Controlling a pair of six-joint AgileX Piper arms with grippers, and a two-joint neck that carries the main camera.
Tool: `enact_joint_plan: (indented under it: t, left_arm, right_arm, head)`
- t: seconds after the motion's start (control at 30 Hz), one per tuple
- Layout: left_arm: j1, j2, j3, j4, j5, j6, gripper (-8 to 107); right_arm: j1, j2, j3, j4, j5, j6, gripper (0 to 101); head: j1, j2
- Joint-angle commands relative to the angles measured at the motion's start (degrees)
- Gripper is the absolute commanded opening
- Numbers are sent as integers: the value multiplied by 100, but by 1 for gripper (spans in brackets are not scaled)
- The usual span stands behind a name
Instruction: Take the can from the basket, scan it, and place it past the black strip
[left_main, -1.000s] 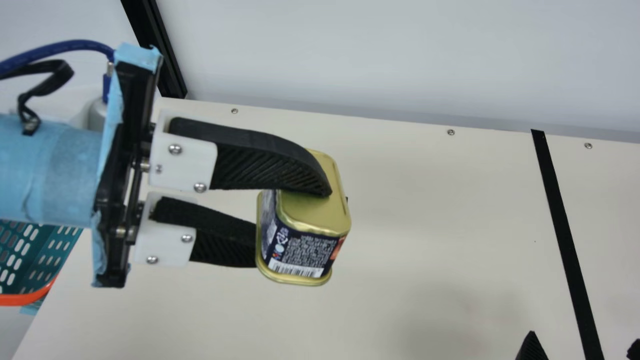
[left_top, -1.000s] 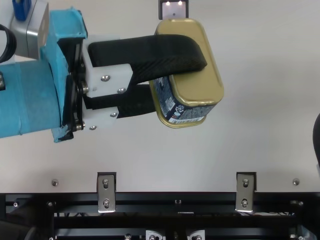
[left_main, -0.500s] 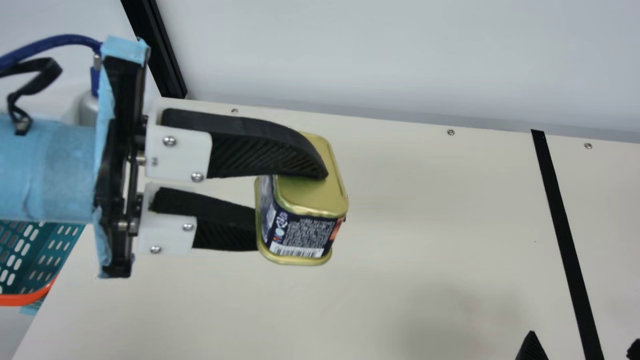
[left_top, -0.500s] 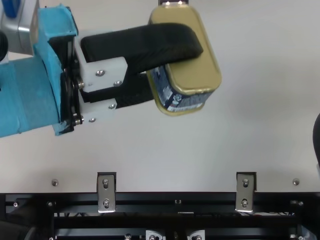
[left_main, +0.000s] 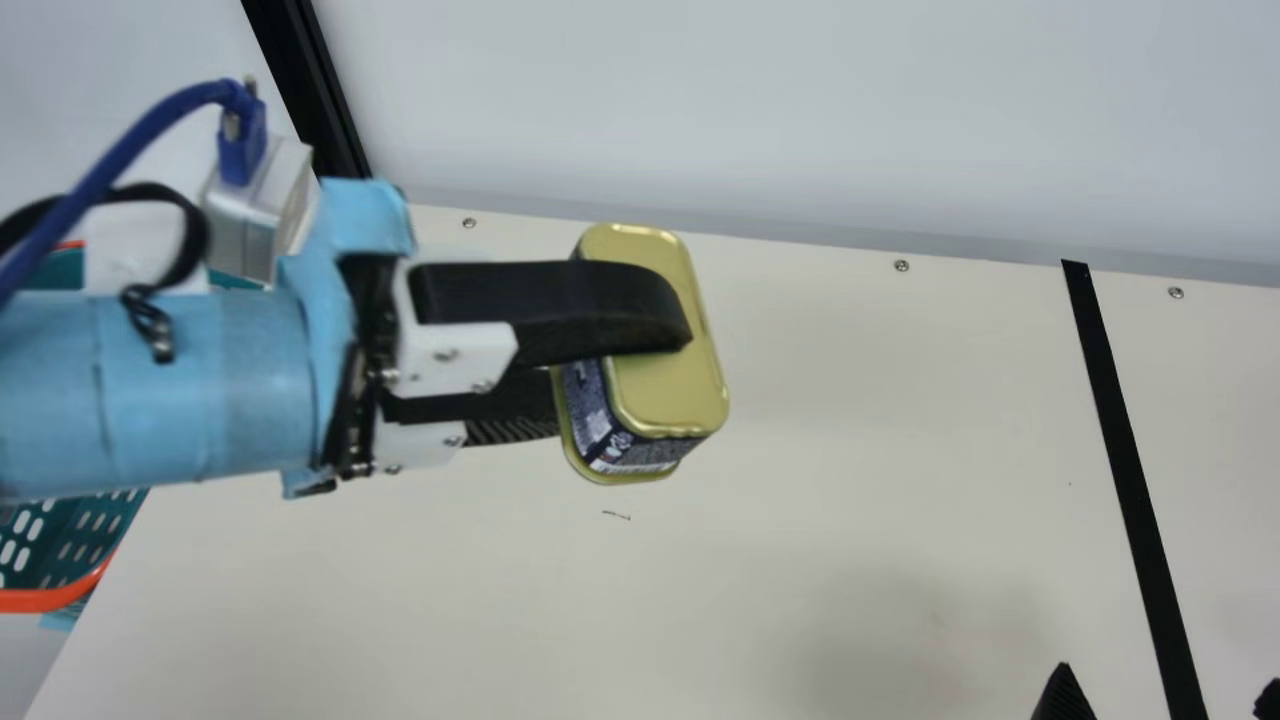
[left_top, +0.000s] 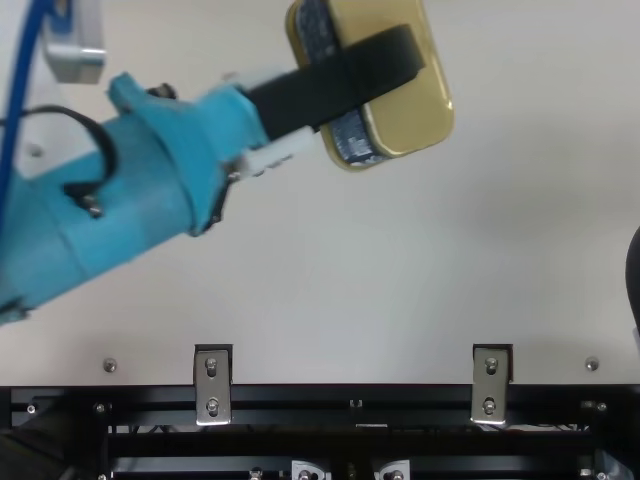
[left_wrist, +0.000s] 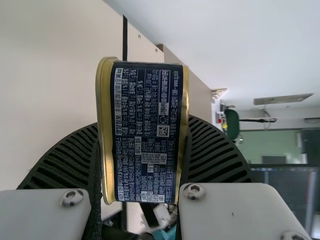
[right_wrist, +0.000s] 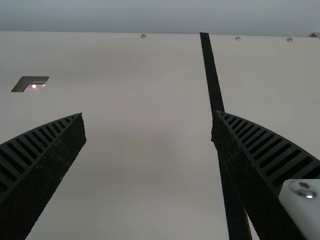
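Aloft over the cream table (left_main: 850, 480), the left gripper (left_main: 622, 382) clamps the can (left_main: 668, 395); the right gripper (left_main: 1168, 678), jaws apart, is near the black strip (left_main: 1121, 445). A green panel (left_wrist: 265, 145) marks the room beyond.

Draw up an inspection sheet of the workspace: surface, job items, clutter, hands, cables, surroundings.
Surface: cream table, screws along its far edge, black strip across it, lit window set in
Job's things: can held over the table, not past the strip; teal basket with orange rim, partly behind the left arm
Clutter: one thin dark mark; debris or scratch, cannot tell
Left hand: closed on the can
Right hand: open, holding nothing
Cables: blue and looped black, both at the left arm
Surroundings: pale wall, dark post
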Motion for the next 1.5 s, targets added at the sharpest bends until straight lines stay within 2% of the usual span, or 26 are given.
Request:
enact_joint_plan:
  t: [0.0, 0.2, 0.33, 0.4, 0.47, 0.5, 0.83, 1.1, 1.47]
  left_arm:
    - [-395, 37, 24, 354, -732, 85, 10]
    - [-1010, 255, 82, 1254, -1559, 16, 10]
    - [-1252, 420, 85, 1704, -1893, -185, 10]
    - [-1361, 482, 64, 1669, -1963, -363, 10]
    - [-1499, 521, -11, 1319, -1952, -592, 10]
    - [-1412, 518, 28, 1735, -1965, -408, 10]
    - [-1456, 562, 18, 1792, -1972, -463, 10]
    - [-1307, 889, 205, 3080, -2354, -324, 10]
    - [-1135, 1406, 231, 5071, -2857, -986, 10]
  right_arm:
    - [0, 0, 0, 0, 0, 0, 101]
    - [0, 0, 0, 0, 0, 0, 101]
    - [0, 0, 0, 0, 0, 0, 101]
    - [0, 0, 0, -5, 0, 0, 101]
    - [0, 0, 0, -5, 0, 0, 101]
    - [0, 0, 0, -5, 0, 0, 101]
    - [0, 0, 0, -5, 0, 0, 101]
    - [0, 0, 0, -11, 0, 0, 101]
    - [0, 0, 0, -11, 0, 0, 101]
  head:
    - [-13, -72]
    - [-13, -72]
    - [-13, -72]
    - [-13, -72]
    - [-13, -72]
    - [-13, -72]
    - [-13, -72]
    - [-13, -72]
    - [-13, -72]
